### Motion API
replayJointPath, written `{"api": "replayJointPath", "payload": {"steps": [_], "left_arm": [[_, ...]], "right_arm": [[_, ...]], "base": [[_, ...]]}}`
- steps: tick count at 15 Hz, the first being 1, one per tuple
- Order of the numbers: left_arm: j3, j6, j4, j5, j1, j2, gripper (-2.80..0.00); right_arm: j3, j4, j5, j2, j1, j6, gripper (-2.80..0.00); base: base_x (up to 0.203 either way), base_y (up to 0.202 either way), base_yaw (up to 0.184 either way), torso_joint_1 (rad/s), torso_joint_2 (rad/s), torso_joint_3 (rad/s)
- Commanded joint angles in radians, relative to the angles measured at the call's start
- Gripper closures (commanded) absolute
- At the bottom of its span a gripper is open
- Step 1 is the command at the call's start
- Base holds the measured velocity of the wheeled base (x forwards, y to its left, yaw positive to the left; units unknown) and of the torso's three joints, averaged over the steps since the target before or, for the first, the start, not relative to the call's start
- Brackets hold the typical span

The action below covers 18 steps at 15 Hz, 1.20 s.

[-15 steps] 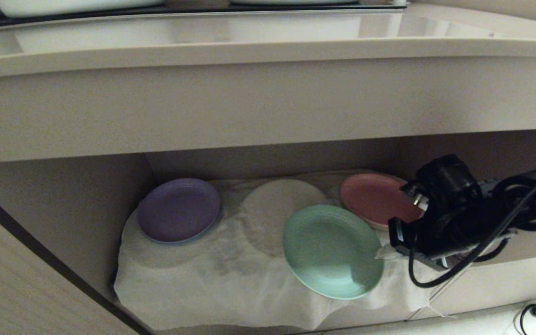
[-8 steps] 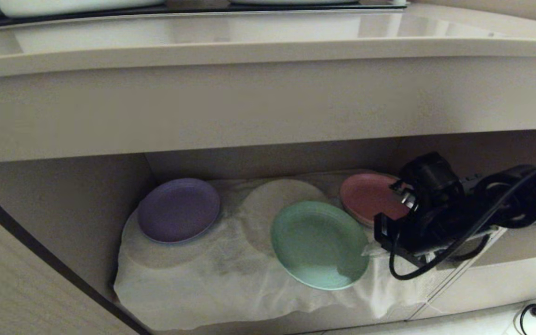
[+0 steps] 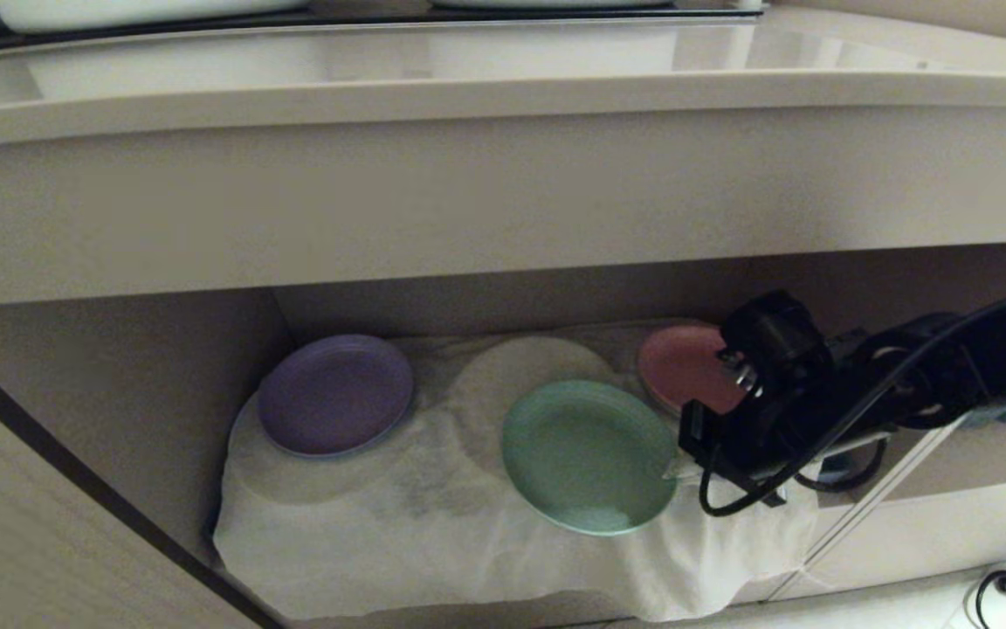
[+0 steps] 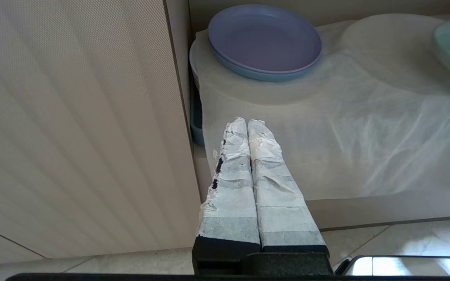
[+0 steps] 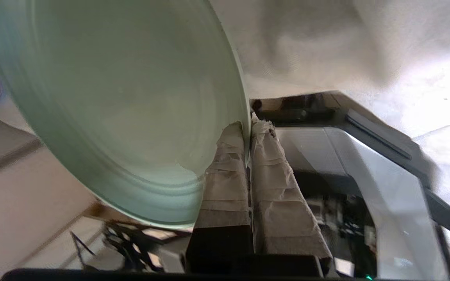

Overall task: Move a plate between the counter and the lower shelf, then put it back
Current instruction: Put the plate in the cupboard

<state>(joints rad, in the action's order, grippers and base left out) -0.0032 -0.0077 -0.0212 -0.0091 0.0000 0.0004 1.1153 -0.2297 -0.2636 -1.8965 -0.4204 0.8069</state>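
Pale tiled floor (image 4: 365, 238), ribbed cabinet panel (image 4: 72, 117)

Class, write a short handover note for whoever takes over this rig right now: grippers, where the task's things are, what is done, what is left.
Right gripper: shut on the rim of the green plate, inside the lower shelf.
Left gripper: shut, empty, outside the shelf near the purple plate.
Green plate sits over the white cloth, between the purple and pink plates.
Counter holds no plate.
Left: release the plate on the cloth; whether it is resting there cannot be told.
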Motion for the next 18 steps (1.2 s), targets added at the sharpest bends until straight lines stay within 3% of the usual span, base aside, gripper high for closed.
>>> {"api": "replayJointPath", "payload": {"steps": [1,7,18], "left_arm": [[0.0,-0.001,0.0,0.0,0.0,0.0,0.0],[0.0,-0.002,0.0,0.0,0.0,0.0,0.0],[0.0,0.0,0.0,0.0,0.0,0.0,0.0]], "right_arm": [[0.021,0.004,0.001,-0.017,-0.001,0.029,0.0],[0.122,0.008,0.036,-0.077,-0.005,0.057,0.0],[0.189,0.063,0.076,-0.153,-0.061,0.107,0.0]], "base": [[0.0,0.0,0.0,0.0,0.0,0.0],[0.0,0.0,0.0,0.0,0.0,0.0],[0.0,0.0,0.0,0.0,0.0,0.0]]}}
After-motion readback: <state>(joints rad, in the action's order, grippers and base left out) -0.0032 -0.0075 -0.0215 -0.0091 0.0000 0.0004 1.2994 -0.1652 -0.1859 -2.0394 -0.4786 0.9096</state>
